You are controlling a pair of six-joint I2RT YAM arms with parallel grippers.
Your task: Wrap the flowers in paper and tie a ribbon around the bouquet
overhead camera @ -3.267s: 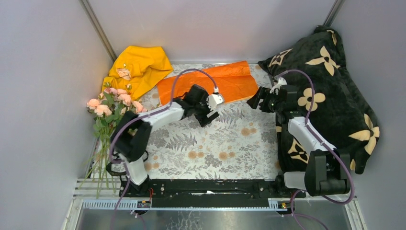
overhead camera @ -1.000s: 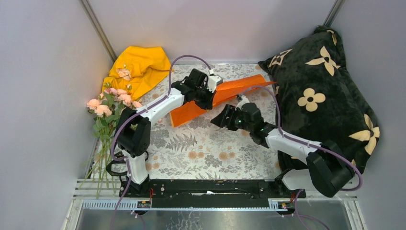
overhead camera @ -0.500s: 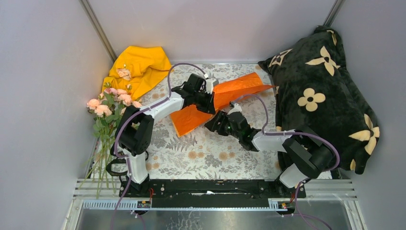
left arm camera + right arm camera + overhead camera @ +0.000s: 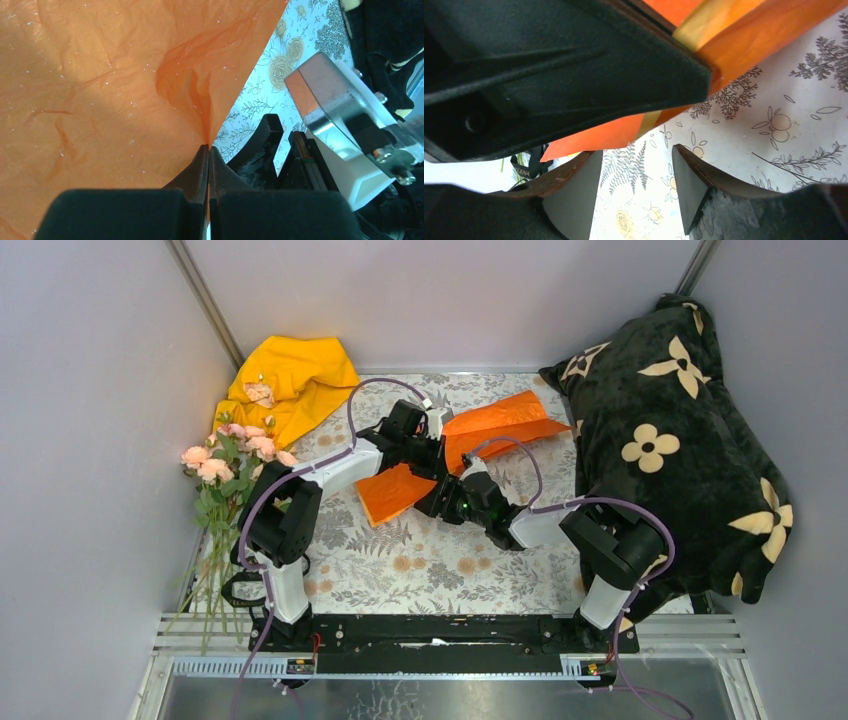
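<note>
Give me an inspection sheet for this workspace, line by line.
Surface: floral tablecloth, lying flat.
Job's things: orange paper creased, pinched at one edge; flowers at the left edge, unwrapped; ribbon possibly the black lettered loop beyond the paper.
Clutter: yellow garment; black pillow.
Tools: left tool shut on paper; right tool open, empty, near the paper's edge.
Cables: purple cables arc above the arms.
Surroundings: grey walls.

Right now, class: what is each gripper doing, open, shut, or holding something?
Left gripper: shut, pinching the orange paper.
Right gripper: open, nothing between its fingers.
</note>
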